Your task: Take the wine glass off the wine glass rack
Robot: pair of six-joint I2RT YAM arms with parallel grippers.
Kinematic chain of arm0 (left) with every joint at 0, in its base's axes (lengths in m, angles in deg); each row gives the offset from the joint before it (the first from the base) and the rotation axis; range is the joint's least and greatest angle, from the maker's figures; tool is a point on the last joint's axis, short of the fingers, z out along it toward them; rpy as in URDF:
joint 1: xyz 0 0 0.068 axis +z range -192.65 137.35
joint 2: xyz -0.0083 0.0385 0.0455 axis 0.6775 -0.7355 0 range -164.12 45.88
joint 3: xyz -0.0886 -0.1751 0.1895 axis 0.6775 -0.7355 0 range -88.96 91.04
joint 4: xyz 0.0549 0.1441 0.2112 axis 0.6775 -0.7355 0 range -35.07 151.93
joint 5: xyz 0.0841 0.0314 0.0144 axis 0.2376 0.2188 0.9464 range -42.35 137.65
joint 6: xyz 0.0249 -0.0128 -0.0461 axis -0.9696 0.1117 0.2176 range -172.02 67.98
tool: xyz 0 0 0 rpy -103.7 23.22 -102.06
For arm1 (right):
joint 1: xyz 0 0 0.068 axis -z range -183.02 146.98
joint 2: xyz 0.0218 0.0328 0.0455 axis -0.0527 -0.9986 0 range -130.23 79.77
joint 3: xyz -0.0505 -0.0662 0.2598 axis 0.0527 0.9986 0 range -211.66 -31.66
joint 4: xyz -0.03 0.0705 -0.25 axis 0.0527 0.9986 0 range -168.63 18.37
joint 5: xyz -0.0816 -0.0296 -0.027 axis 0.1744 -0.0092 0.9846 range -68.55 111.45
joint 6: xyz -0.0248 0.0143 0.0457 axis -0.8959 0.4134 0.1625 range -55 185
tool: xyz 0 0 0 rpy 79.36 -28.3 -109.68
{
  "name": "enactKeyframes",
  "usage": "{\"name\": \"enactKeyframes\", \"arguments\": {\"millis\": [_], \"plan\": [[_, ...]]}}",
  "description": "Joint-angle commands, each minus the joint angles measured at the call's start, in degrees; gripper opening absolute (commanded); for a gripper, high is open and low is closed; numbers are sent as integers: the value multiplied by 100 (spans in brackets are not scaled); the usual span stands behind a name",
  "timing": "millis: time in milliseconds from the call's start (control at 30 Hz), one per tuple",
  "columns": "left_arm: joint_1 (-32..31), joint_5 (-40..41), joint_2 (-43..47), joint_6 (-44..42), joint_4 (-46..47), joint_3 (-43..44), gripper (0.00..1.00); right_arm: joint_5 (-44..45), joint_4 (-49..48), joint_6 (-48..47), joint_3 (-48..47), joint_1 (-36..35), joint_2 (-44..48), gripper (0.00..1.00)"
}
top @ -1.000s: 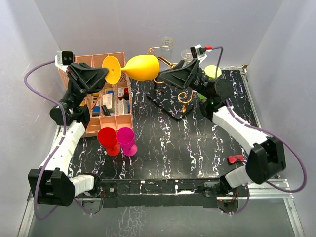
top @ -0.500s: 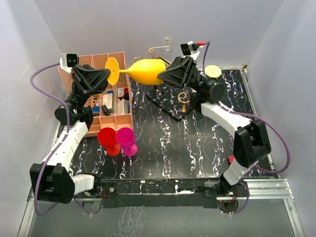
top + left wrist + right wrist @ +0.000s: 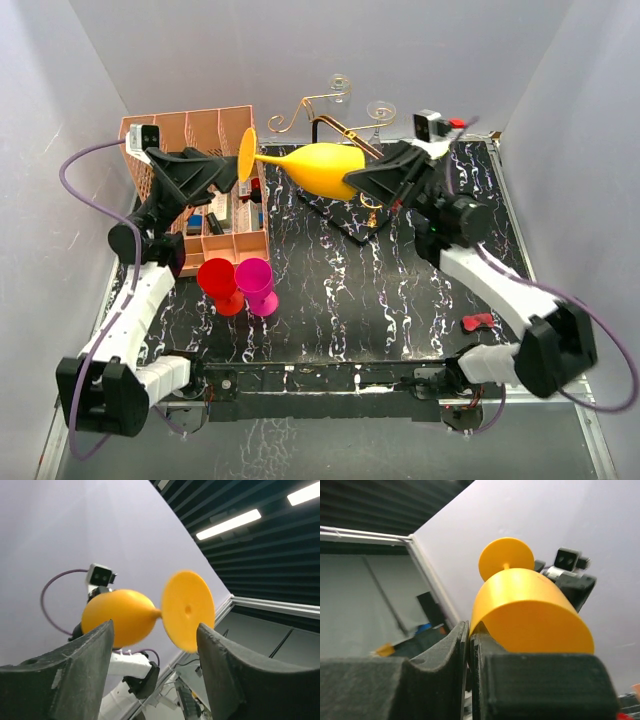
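1. We see the right gripper (image 3: 354,181), upper middle of the top view, pinching the bowl rim of the yellow wine glass (image 3: 322,168), which lies sideways in the air.
2. The left gripper (image 3: 231,168), upper left, stands open just left of the foot without touching it.
3. The wine glass rack (image 3: 340,218) stands at top centre.

**Enclosure.** Plain pale grey walls (image 3: 300,50) stand behind the left claw (image 3: 233,172) and the right claw (image 3: 362,182), and on the outer side of each.

**Work surface.** A black tabletop (image 3: 340,290) with white marble veining lies below both claws. A metal rail (image 3: 560,385) borders it on the near side of the right claw. A grey surface (image 3: 300,450) shows beyond the near edge.

**Overhead.** Above the left claw, the wrist view shows a dark slatted ceiling (image 3: 280,550) carrying two lit strip lights (image 3: 227,524). The right wrist view shows the same slats past the wall's top edge.
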Motion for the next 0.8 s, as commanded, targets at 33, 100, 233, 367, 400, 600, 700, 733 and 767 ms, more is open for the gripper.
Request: {"name": "enactKeyframes", "arguments": {"millis": [33, 100, 233, 367, 400, 600, 700, 733, 767], "plan": [[16, -586, 782, -2367, -2297, 173, 72, 914, 3046, -2712, 225, 29, 1665, 8], [20, -594, 982, -3444, -3609, 443, 76, 1305, 3981, -3333, 269, 36, 2097, 8], [20, 120, 1224, -5915, -6589, 1331, 87, 1644, 5382, -4421, 258, 32, 2790, 8], [20, 1294, 1169, -7839, -8494, 2375, 93, 1517, 7100, -5550, -184, 32, 3060, 8], [15, 1563, 1143, -8185, -8772, 2593, 93, 1428, 7426, -5841, -278, 30, 3084, 8], [-100, 3567, 1280, -9163, -9244, 2946, 97, 684, 9723, -7443, -1308, 35, 2633, 8], [-148, 4415, 1501, -9356, -8969, 2639, 97, 215, 10597, -7751, -1846, 27, 2162, 8], [-169, 4702, 1582, -9453, -8866, 2517, 97, 44, 10815, -7788, -2032, 22, 1918, 8], [-207, 4912, 1672, -9561, -8744, 2386, 97, -128, 11057, -7833, -2205, 10, 1730, 8]]}}
